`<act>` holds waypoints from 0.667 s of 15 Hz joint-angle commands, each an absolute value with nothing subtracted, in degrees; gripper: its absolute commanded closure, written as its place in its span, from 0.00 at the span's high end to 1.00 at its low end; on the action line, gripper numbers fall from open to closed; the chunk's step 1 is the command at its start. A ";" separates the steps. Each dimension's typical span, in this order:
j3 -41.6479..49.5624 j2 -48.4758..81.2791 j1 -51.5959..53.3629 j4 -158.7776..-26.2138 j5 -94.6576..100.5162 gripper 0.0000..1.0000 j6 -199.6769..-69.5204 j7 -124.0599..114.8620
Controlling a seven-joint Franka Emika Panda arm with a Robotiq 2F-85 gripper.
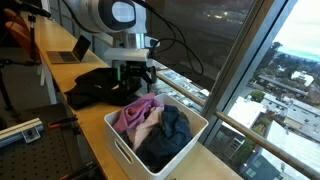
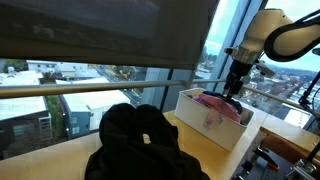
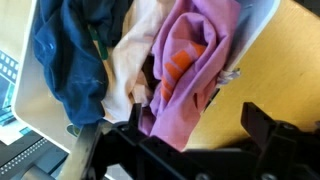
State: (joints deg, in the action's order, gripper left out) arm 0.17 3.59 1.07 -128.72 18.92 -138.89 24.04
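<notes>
A white basket point(image 1: 120, 143) point(image 2: 205, 122) stands on the wooden table and holds a purple-pink garment point(image 1: 135, 112) point(image 3: 185, 70), a cream one point(image 3: 130, 60) and a dark blue one point(image 1: 172, 136) point(image 3: 68, 60). My gripper point(image 1: 136, 74) point(image 2: 234, 92) point(image 3: 198, 125) hangs open just above the basket's edge, over the purple garment's end. Its jaws stand wide apart and hold nothing. In the wrist view the purple cloth lies below the left finger and bare table point(image 3: 275, 70) below the right.
A heap of black clothing point(image 1: 105, 88) point(image 2: 140, 148) lies on the table beside the basket. A laptop point(image 1: 68, 52) sits farther back. A window with a rail point(image 2: 90, 90) runs along the table's edge.
</notes>
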 commanded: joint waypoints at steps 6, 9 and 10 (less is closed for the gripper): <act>-4.03 6.83 4.31 -133.65 21.76 1.00 -138.74 23.84; -5.32 7.30 5.83 -134.11 24.29 1.00 -137.73 25.13; -5.61 7.56 6.15 -134.02 24.96 1.00 -137.48 25.74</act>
